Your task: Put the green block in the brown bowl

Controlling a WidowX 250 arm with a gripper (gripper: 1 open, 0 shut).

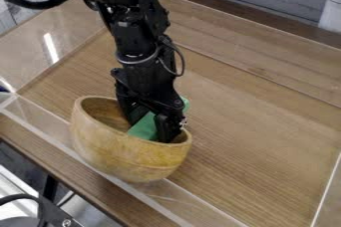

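Observation:
The brown bowl [110, 147] sits near the front left of the wooden table. My gripper [152, 123] points straight down into the bowl at its far right side. The green block [140, 126] lies tilted inside the bowl between the black fingers, with one end sticking out past the rim at the right. The jaws stand spread a little wider than the block, so the gripper is open around it. The fingers hide the block's middle.
Clear plastic walls [40, 42] ring the wooden table top [253, 121], with the front wall just below the bowl. The black arm [127, 22] rises from the bowl toward the upper left. Grey wooden planks lie beyond the back wall.

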